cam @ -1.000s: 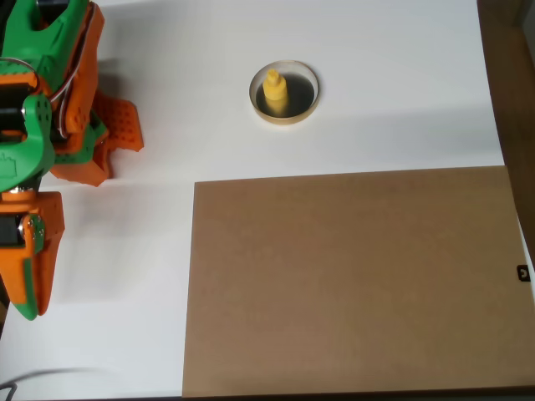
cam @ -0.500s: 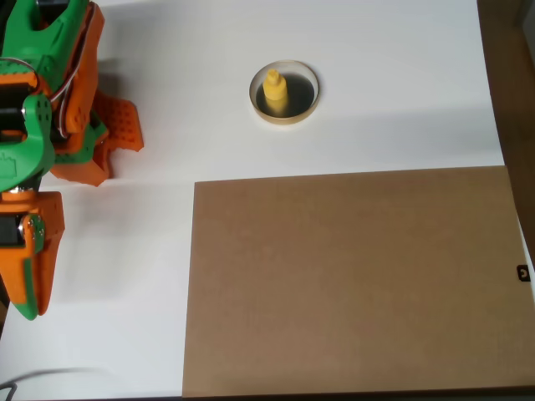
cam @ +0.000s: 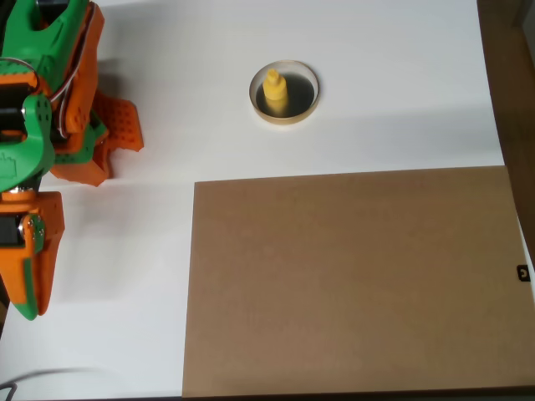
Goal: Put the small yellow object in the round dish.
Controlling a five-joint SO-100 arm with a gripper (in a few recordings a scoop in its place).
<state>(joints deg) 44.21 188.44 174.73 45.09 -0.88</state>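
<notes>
I saw the small yellow object (cam: pixel 273 90) upright inside the round dish (cam: pixel 285 119), upper centre; the gripper (cam: pixel 113 138) sat far left, well apart, state unclear.

From where I stand, no writing, label, brand or number can be read anywhere in the overhead view. The nearest thing to a sign is a tiny dark tag with a yellowish mark (cam: pixel 523 273) at the right edge, just beside the brown board (cam: pixel 351 280), too small to make out.
</notes>
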